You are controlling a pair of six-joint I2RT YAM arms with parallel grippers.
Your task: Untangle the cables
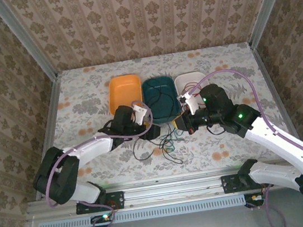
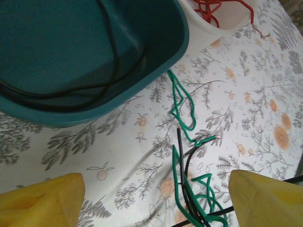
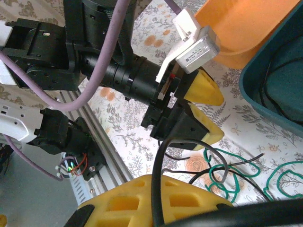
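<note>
Stood mid-separation of the knot, right pincer (image 1: 179,124) clamped on a black cable (image 3: 158,161), left pincer (image 2: 154,198) spread apart over the green cable (image 2: 182,109) lying on the bench (image 2: 118,156) at six o'clock from the teal tray (image 2: 182,38), next likely needing a grab on green and an opposing pull.

Both the left arm (image 1: 84,154) and the right arm (image 1: 273,136) wear white shells between black joints, each trailed by a thick purple cable (image 1: 222,73). A green light (image 1: 242,116) glows on the right one. The left pincer (image 3: 218,116) has yellow wedge-shaped fingers (image 3: 203,90) and a white camera block (image 3: 199,45) at its wrist.
</note>
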